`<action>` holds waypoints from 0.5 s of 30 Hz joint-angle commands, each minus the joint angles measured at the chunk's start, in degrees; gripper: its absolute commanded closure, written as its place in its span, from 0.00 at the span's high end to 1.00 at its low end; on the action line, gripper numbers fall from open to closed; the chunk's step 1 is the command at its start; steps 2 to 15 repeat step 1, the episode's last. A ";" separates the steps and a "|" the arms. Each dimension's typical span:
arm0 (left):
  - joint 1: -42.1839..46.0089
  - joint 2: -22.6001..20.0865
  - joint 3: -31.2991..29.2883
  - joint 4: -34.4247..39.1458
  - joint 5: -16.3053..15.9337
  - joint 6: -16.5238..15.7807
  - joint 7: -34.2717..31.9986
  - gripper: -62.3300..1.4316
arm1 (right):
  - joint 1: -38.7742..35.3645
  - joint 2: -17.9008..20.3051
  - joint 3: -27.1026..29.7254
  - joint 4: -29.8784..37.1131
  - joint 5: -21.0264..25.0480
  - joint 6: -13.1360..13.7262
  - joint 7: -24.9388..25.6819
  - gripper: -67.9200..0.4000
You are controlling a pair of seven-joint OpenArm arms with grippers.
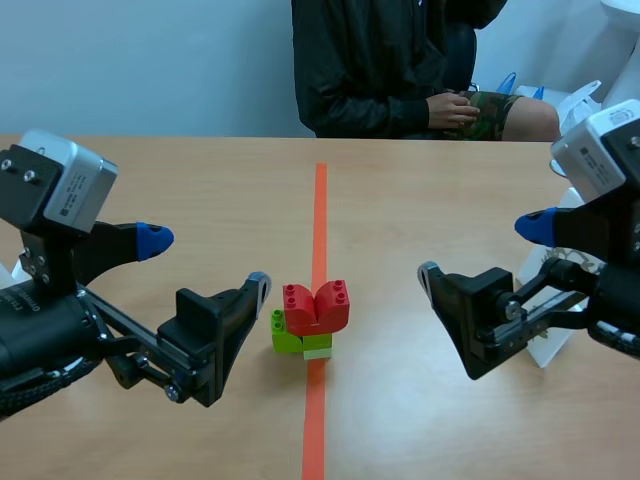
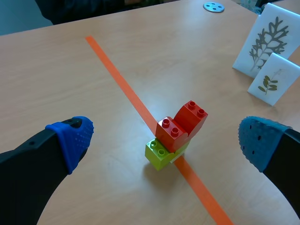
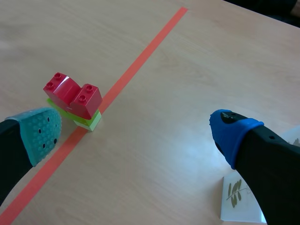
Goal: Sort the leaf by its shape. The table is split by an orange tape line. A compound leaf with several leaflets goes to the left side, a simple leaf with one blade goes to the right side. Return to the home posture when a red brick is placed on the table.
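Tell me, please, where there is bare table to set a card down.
Bare wood lies on both far halves, either side of the tape line, between the brick stack and the person. It is crowded near the stack, flanked by the left end effector and right end effector, and by the leaf cards beside the right arm.

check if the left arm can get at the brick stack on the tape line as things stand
Probably yes. The left gripper is open, the brick stack stands just ahead of it, and only bare table lies between. The right gripper is off to the other side.
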 commanded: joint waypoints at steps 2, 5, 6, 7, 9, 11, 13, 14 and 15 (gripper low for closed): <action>0.00 0.26 -0.15 1.01 -0.37 -0.07 -0.98 1.00 | 0.42 0.13 0.13 0.94 0.39 0.00 0.85 1.00; 0.00 0.26 -0.15 1.01 -0.37 -0.07 -0.98 1.00 | 0.42 0.13 0.13 0.94 0.39 0.00 0.85 1.00; 0.00 0.26 -0.15 1.01 -0.37 -0.07 -0.98 1.00 | 0.42 0.13 0.13 0.94 0.39 0.00 0.85 1.00; 0.00 0.26 -0.15 1.01 -0.37 -0.07 -0.98 1.00 | 0.42 0.13 0.13 0.94 0.39 0.00 0.85 1.00; 0.00 0.26 -0.15 1.01 -0.37 -0.07 -0.98 1.00 | 0.42 0.13 0.13 0.94 0.39 0.00 0.85 1.00; 0.00 0.26 -0.15 1.01 -0.37 -0.07 -0.98 1.00 | 0.42 0.13 0.13 0.94 0.39 0.00 0.85 1.00; 0.00 0.26 -0.15 1.01 -0.37 -0.07 -0.98 1.00 | 0.42 0.13 0.13 0.94 0.39 0.00 0.85 1.00; 0.00 0.26 -0.15 1.01 -0.37 -0.07 -0.98 1.00 | 0.42 0.13 0.13 0.94 0.39 0.00 0.85 1.00; 0.00 0.26 -0.15 1.01 -0.37 -0.07 -0.98 1.00 | 0.42 0.13 0.13 0.94 0.39 0.00 0.85 1.00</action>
